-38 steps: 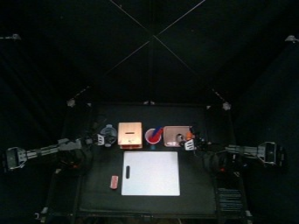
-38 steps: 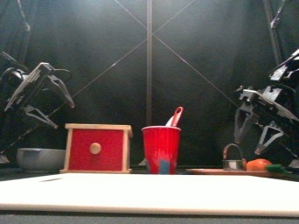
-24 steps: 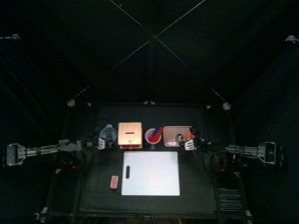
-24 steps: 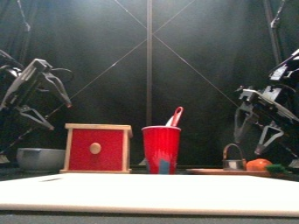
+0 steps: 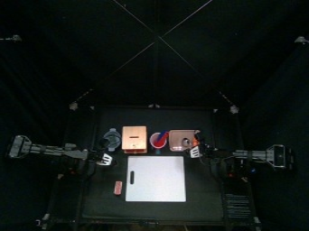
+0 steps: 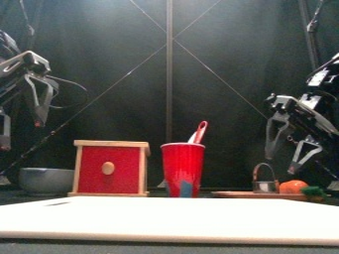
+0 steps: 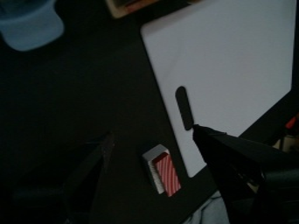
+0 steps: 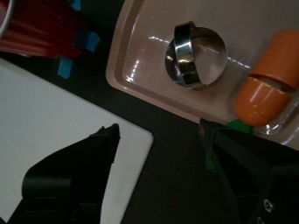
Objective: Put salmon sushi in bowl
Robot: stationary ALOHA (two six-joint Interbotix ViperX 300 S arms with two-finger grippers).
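While salmon sushi point(image 7: 165, 170) lies beside white board point(image 7: 228, 70) edge, left gripper point(image 7: 152, 150) and right gripper point(image 8: 158, 142) gape, empty.

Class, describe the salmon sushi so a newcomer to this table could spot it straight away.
Start at the big white board in the table's middle. Just off its left edge, near the front corner, lies the salmon sushi, alone on the black tabletop. It is the tiny pinkish-orange oblong, far smaller than the tan-orange block at the back.
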